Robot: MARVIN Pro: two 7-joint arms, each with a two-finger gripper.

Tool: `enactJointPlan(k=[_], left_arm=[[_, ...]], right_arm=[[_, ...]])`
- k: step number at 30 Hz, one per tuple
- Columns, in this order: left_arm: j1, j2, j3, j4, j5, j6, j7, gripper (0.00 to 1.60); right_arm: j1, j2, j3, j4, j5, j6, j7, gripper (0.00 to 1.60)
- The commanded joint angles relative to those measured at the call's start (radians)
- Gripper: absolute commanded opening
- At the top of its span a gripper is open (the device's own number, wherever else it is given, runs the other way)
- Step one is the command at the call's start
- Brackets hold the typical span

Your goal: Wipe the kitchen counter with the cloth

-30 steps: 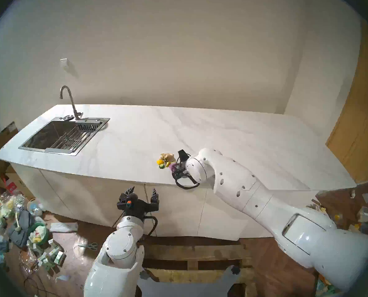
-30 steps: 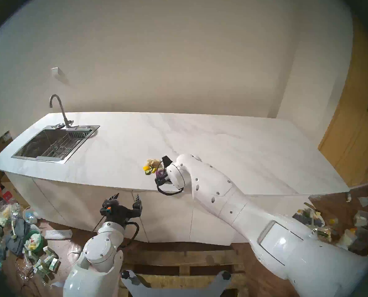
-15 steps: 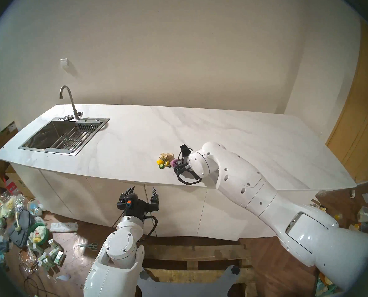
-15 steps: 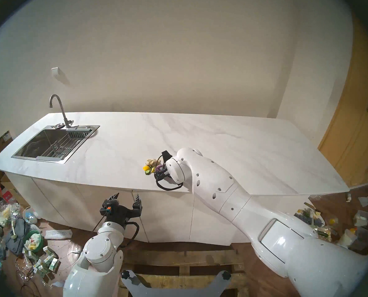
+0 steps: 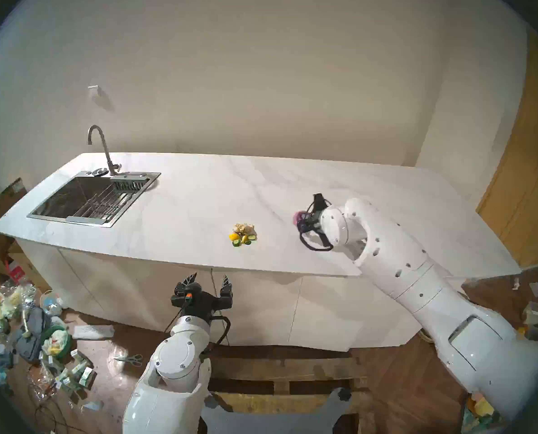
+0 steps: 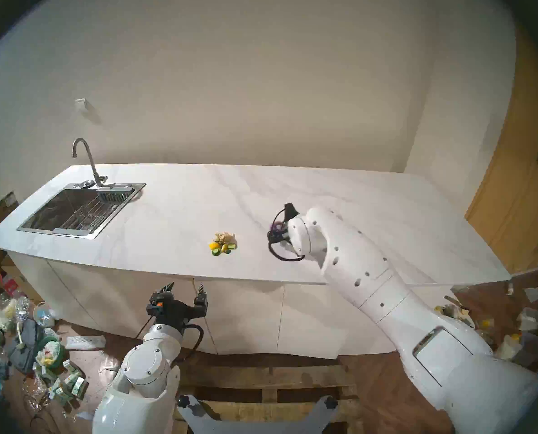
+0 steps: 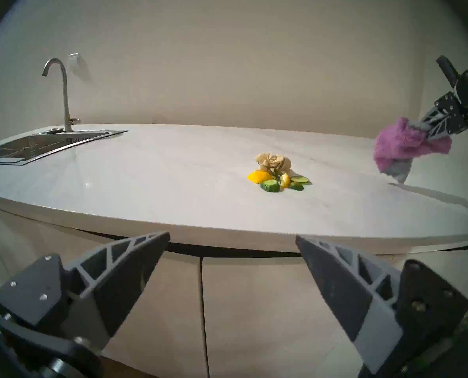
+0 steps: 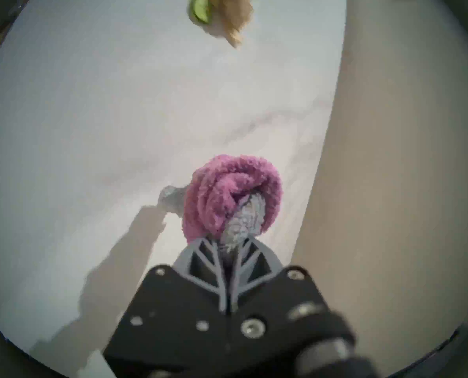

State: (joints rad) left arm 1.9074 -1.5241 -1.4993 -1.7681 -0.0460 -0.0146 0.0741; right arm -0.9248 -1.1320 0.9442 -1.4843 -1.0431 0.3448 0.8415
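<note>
The white marble-look kitchen counter (image 5: 198, 204) runs across the head views (image 6: 173, 217). My right gripper (image 5: 303, 220) is shut on the purple fuzzy cloth (image 5: 298, 217) and holds it just above the counter, to the right of a small heap of scraps. In the right wrist view the cloth (image 8: 227, 194) bulges from the shut fingertips (image 8: 243, 246), its grey patch between them. The left wrist view shows the cloth (image 7: 399, 148) hanging at far right. My left gripper (image 5: 209, 278) is open and empty, below the counter's front edge, before the cabinet fronts.
A beige paper wad (image 5: 243, 227) with yellow and green food pieces (image 5: 241, 238) lies mid-counter. A steel sink (image 5: 89, 198) with a faucet (image 5: 100, 148) is at the left end. Rubbish litters the floor (image 5: 35, 336) at left and right. A wooden door (image 5: 524, 204) stands at far right.
My right gripper has lifted away from the scrap heap and moved right and back with the cloth. The scraps and the left arm have stayed put.
</note>
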Motion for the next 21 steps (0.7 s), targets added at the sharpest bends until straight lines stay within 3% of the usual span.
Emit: enactJointPlan(k=[1,3,4,5,6,7,8,9,10,11,17,21], left_arm=[[-0.01,-0.001,0.002,-0.02,0.0,-0.006,-0.001,1.6],[-0.01,-0.001,0.002,-0.02,0.0,-0.007,-0.001,1.6],[-0.01,-0.001,0.002,-0.021,0.0,-0.007,-0.001,1.6],[-0.01,-0.001,0.002,-0.021,0.0,-0.007,-0.001,1.6],[-0.01,-0.001,0.002,-0.021,0.0,-0.007,-0.001,1.6],[-0.01,-0.001,0.002,-0.022,0.0,-0.007,-0.001,1.6],[-0.009,-0.001,0.002,-0.023,0.0,-0.008,-0.001,1.6],[-0.009,-0.001,0.002,-0.024,0.0,-0.008,-0.001,1.6],[-0.008,-0.001,0.002,-0.025,0.0,-0.008,-0.001,1.6],[-0.008,-0.001,0.002,-0.026,0.0,-0.008,-0.001,1.6],[-0.005,0.0,0.002,-0.03,-0.001,-0.008,-0.002,1.6],[-0.004,0.0,0.002,-0.032,-0.001,-0.007,-0.002,1.6]], right_arm=[[-0.025,0.055,0.145,-0.004,0.071,0.115,-0.083,0.0],[-0.044,0.074,0.168,0.004,0.097,0.137,-0.102,0.0],[-0.074,0.061,0.225,-0.003,0.11,0.185,-0.119,0.0],[-0.068,0.086,0.193,0.004,0.118,0.161,-0.127,0.0],[-0.099,0.074,0.243,-0.002,0.133,0.199,-0.142,0.0],[-0.107,0.084,0.238,-0.001,0.147,0.196,-0.15,0.0],[-0.143,0.071,0.283,-0.015,0.177,0.219,-0.154,0.0],[-0.145,0.08,0.267,-0.013,0.196,0.219,-0.154,0.0],[-0.184,0.064,0.307,-0.03,0.215,0.226,-0.169,0.0],[-0.159,0.065,0.28,-0.005,0.235,0.239,-0.167,0.0],[-0.254,0.015,0.329,-0.038,0.325,0.218,-0.266,0.0],[-0.279,-0.03,0.356,-0.033,0.335,0.162,-0.318,0.0]])
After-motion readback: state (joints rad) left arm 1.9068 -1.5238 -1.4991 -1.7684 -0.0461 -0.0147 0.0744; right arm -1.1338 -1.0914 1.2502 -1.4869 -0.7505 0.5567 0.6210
